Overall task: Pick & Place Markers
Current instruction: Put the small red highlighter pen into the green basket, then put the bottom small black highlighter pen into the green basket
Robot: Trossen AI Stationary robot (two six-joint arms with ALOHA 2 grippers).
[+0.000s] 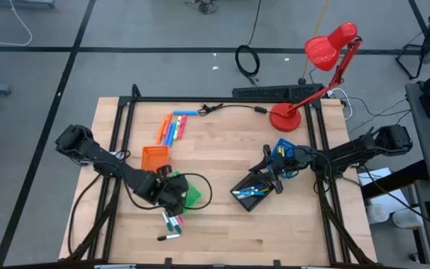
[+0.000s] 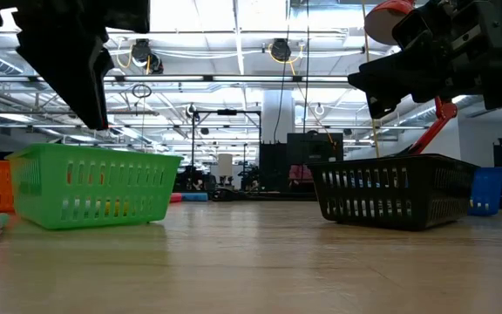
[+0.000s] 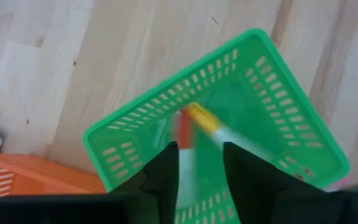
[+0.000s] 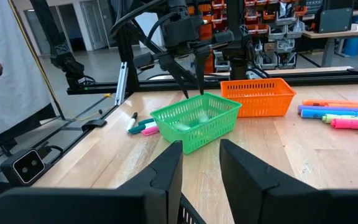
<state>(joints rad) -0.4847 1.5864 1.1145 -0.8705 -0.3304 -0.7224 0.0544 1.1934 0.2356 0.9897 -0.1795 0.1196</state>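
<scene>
The left gripper (image 3: 199, 163) hangs open over the green tray (image 3: 291, 127), a yellow-and-white marker (image 3: 213, 127) blurred just beyond its fingers. More markers (image 1: 173, 128) lie at twelve o'clock of the orange tray (image 1: 154, 157). The right gripper (image 4: 199, 163) hovers open above the black tray (image 1: 263, 196).

Light wooden table (image 1: 222, 224), planked. Green tray (image 1: 191, 193) as landmark: orange tray (image 1: 154, 158) just behind-left; marker row (image 1: 173, 128) well behind; loose markers (image 1: 172, 224) just in front; black tray (image 1: 255, 190) well right, blue tray (image 1: 284, 147) and red lamp base (image 1: 283, 118) beyond.
</scene>
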